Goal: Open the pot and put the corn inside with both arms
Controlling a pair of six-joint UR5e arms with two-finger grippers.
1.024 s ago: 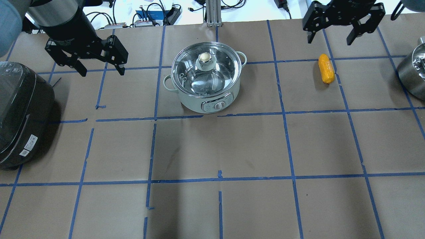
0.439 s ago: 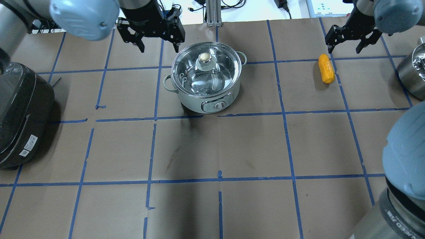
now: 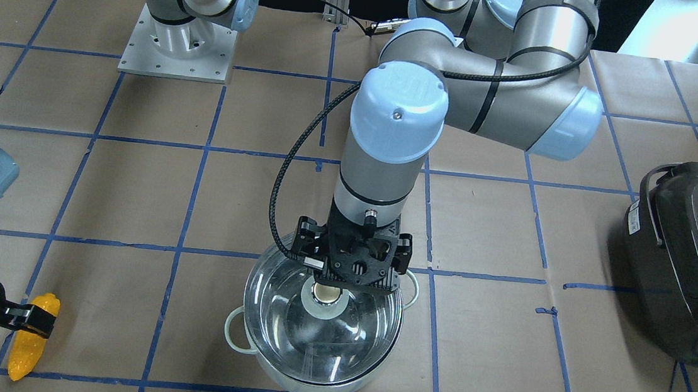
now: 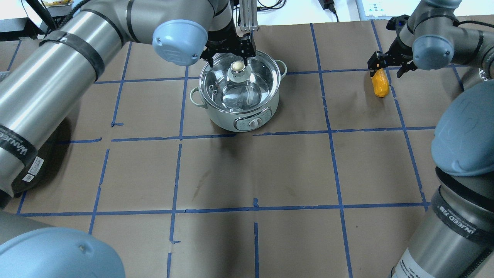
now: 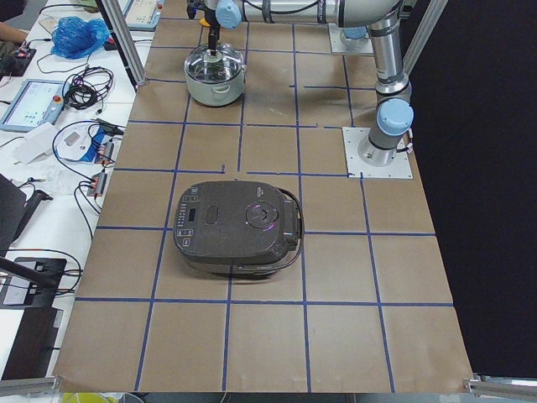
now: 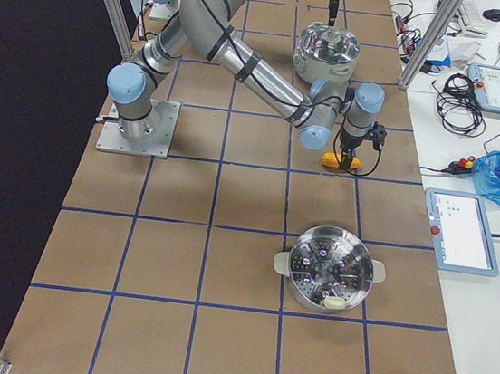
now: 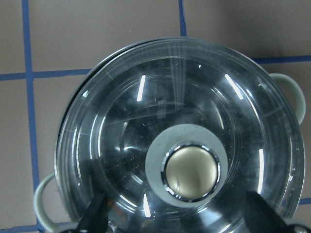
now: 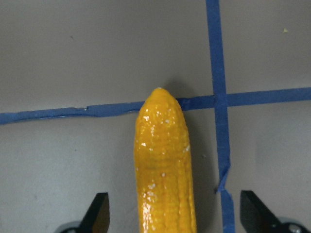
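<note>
Pot (image 4: 225, 116): round, pale body, polished steel inside, two pale loop handles, and a dial panel on the side facing the robot. You'll find it in the middle of the table's width, toward the far side from the robot. The clear domed glass lid (image 7: 146, 116) is seated on the rim. Its knob (image 7: 190, 173) has a brassy round cap in a pale collar.

Left gripper (image 4: 229, 58) is just above the lid, pointing straight down, jaws spread wide. The wrist view shows the knob between the two fingertips (image 7: 95, 218) with gaps on both sides, no contact.

Corn (image 8: 164, 165): glossy yellow-orange cob with bumpy kernels and a tapered tip. It lies flat on the paper well off to the pot's right, tip on a blue tape line (image 8: 217, 58) beside a crossing.

Right gripper (image 8: 175, 213) straddles the cob, jaws wide, clear space on each side of it. Its fingertips sit a few centimetres above the table.

Table (image 4: 293, 173) is covered in brown paper with a blue tape grid.

Around it: dark grey rice cooker (image 3: 691, 251) at the robot's left end, lid shut. In the overhead view the left arm covers most of it. A steel pot with a perforated steamer insert (image 6: 331, 270) sits at the right end, well apart from the corn. A black braided cable (image 3: 280, 184) loops off the left wrist, beside the pot.
</note>
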